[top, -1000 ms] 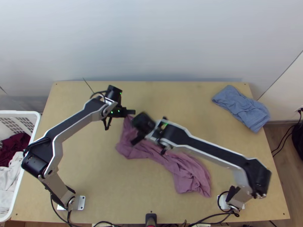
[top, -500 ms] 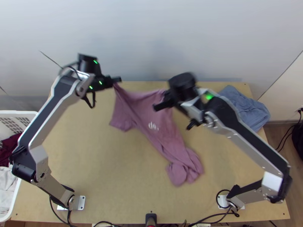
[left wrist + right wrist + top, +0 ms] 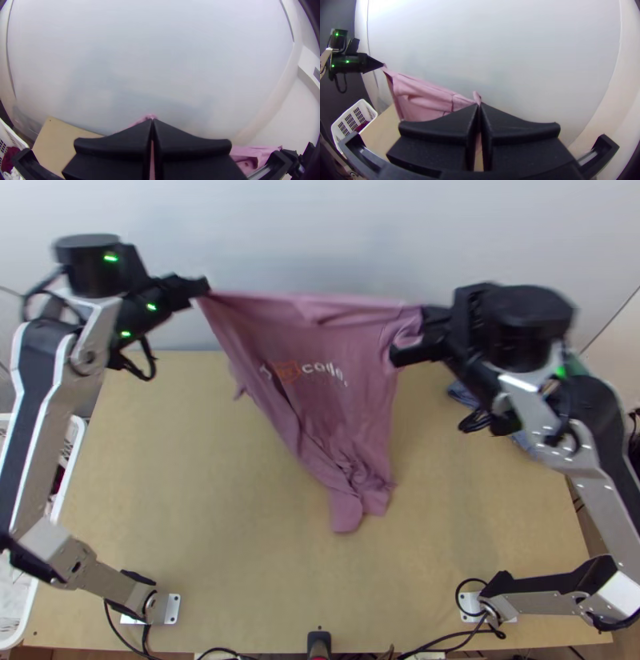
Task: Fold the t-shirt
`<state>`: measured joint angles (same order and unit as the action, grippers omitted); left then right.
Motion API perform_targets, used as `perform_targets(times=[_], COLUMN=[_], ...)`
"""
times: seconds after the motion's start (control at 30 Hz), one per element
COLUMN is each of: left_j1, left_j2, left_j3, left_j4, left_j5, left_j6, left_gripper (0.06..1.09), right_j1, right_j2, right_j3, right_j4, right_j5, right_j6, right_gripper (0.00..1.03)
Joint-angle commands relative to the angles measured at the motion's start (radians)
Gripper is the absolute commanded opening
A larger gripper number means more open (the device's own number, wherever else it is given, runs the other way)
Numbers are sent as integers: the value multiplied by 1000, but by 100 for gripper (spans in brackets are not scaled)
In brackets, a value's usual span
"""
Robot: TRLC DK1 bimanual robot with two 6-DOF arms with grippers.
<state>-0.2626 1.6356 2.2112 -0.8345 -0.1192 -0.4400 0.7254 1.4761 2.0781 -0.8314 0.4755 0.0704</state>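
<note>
Over the far half of the table (image 3: 200,524), the top view shows the mauve t-shirt (image 3: 352,408) hanging between the left gripper (image 3: 206,288) and the right gripper (image 3: 405,336), its far edge taut, pale and orange lettering across it, its near end bunched. In the left wrist view, the left gripper (image 3: 152,120) pinches the t-shirt's left upper end. In the right wrist view, the right gripper (image 3: 479,105) clamps its right end, soft folds between.

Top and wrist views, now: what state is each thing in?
shirt: lifted, unfolded, taut along its held edge, lower end bunched
left tool: shut on one end of the taut edge
right tool: shut on the other end
blue cloth: at the far right, mostly hidden
basket: upright, with clothes inside
</note>
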Motion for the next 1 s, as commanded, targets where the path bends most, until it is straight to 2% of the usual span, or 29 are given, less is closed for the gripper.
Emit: perform_targets(times=[0.0,0.13,0.2,0.3,0.47,0.67,0.83,0.97], left_j1=[19,17,17,14,26,168,220,232], left_j2=[-105,-168,-197,-234,-284,-336,-347,-322], left_j3=[53,53,53,53,42,41,41,30], left_j4=[75,153,210,278,298,388,552,575], left_j5=[-128,-237,-290,-347,-398,-422,-497,-497], left_j6=[43,99,149,222,277,319,435,445], left_gripper=[10,10,10,10,10,10,9,10], right_j1=[83,172,227,293,387,488,531,537], right_j2=[-10,-7,9,39,121,187,207,222], right_j3=[117,117,117,131,185,204,212,234], right_j4=[81,210,307,436,480,531,548,551], right_j5=[146,209,247,249,249,249,250,256], right_j6=[-175,-271,-350,-442,-462,-477,-477,-477], right_gripper=[3,3,3,3,3,3,3,3])
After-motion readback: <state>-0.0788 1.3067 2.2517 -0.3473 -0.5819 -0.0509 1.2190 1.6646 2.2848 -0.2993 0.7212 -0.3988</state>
